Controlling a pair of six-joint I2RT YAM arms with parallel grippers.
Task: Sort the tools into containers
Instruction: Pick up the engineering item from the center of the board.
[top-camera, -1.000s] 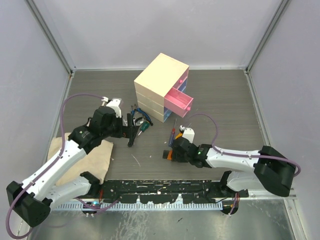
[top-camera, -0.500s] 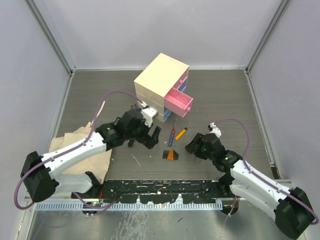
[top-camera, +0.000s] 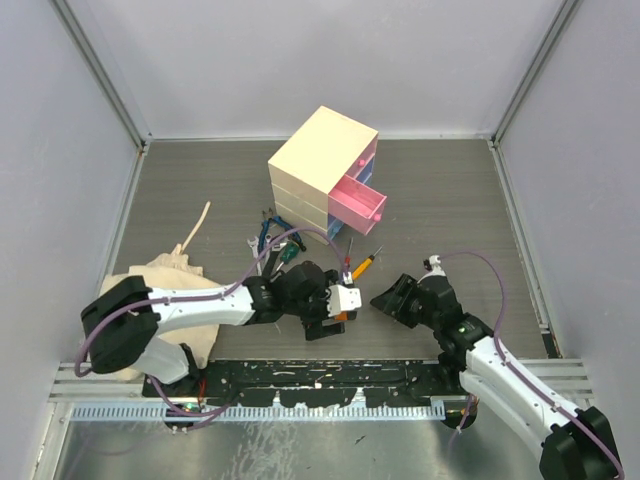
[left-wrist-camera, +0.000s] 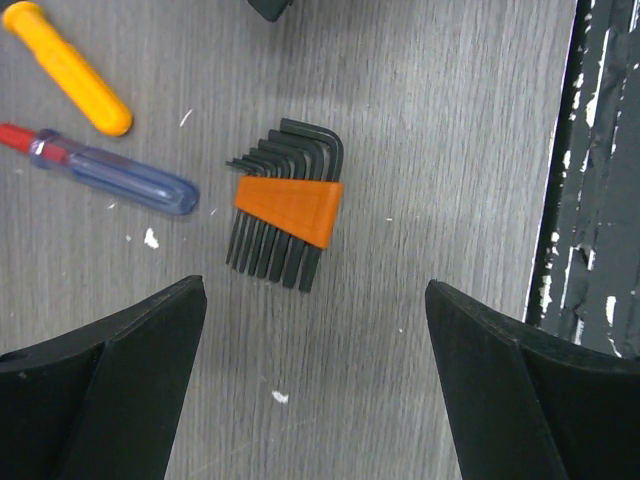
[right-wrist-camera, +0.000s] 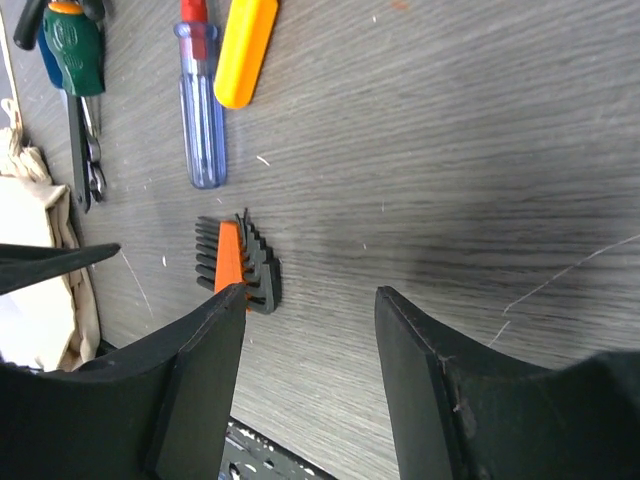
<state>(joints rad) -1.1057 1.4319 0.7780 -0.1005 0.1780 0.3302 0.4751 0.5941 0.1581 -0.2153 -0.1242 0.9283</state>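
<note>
A black-and-orange hex key set (left-wrist-camera: 285, 205) lies flat on the table. My left gripper (left-wrist-camera: 315, 300) hovers open just short of it, nothing between the fingers; in the top view this gripper (top-camera: 335, 303) covers most of the set. My right gripper (right-wrist-camera: 312, 295) is open and empty to the right of the set (right-wrist-camera: 238, 265), apart from it. An orange-handled screwdriver (top-camera: 365, 262) and a red one with a clear blue handle (left-wrist-camera: 110, 175) lie just beyond. The cream chest (top-camera: 322, 165) stands farther back, its pink drawer (top-camera: 357, 203) pulled out.
Blue-handled pliers (top-camera: 268, 232), a green-handled screwdriver (right-wrist-camera: 72, 40) and a silver wrench (right-wrist-camera: 85, 160) lie left of the chest's front. A beige cloth (top-camera: 170, 285) sits at the left with a thin wooden stick (top-camera: 197, 225) above it. The black rail (left-wrist-camera: 600, 200) runs along the near edge.
My left arm has swung right from the pliers to above the hex key set. My right arm has drawn back to the right, away from the set, which stayed on the table.
</note>
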